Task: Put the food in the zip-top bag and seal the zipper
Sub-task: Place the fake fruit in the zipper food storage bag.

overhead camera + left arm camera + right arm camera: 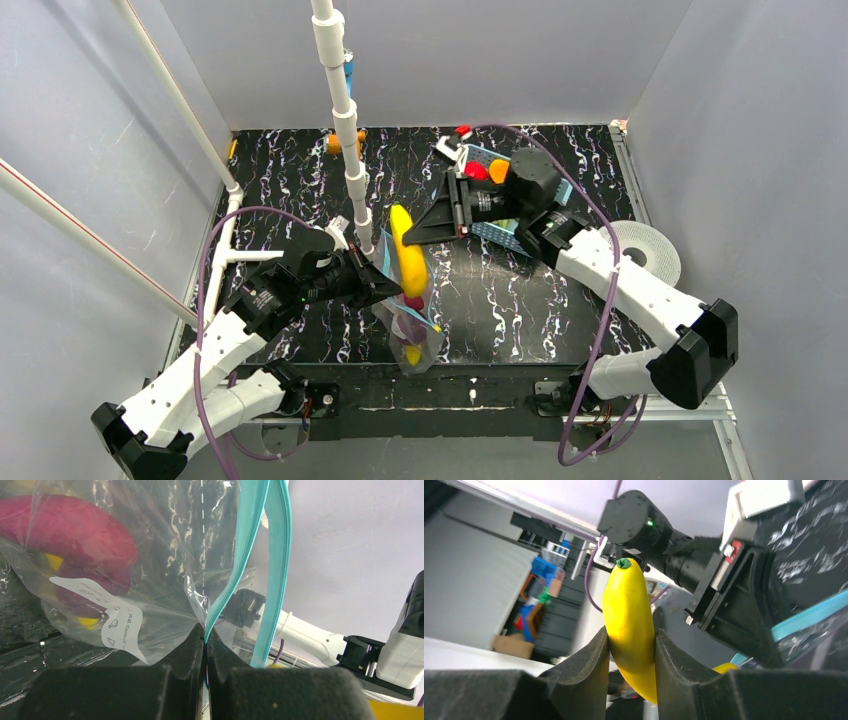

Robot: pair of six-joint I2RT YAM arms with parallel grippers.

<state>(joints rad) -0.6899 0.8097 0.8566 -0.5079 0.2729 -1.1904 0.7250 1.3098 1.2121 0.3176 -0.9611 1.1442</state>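
My left gripper [385, 287] is shut on the teal zipper strip [235, 575] of the clear zip-top bag [415, 335] and holds it up with the mouth open; its own view shows it pinching the rim [205, 636]. Purple and yellow food [75, 540] lies inside the bag, behind a white label [100, 612]. My right gripper [412, 232] is shut on a yellow banana [408, 255] and holds it over the bag's mouth; the wrist view shows the banana [630, 615] between my pads.
A light-blue lattice basket [495, 232] with red and orange pieces [487, 171] sits at the back right under my right arm. A white tape roll [655, 250] lies at the right. A white pipe frame [345, 120] stands at the back left.
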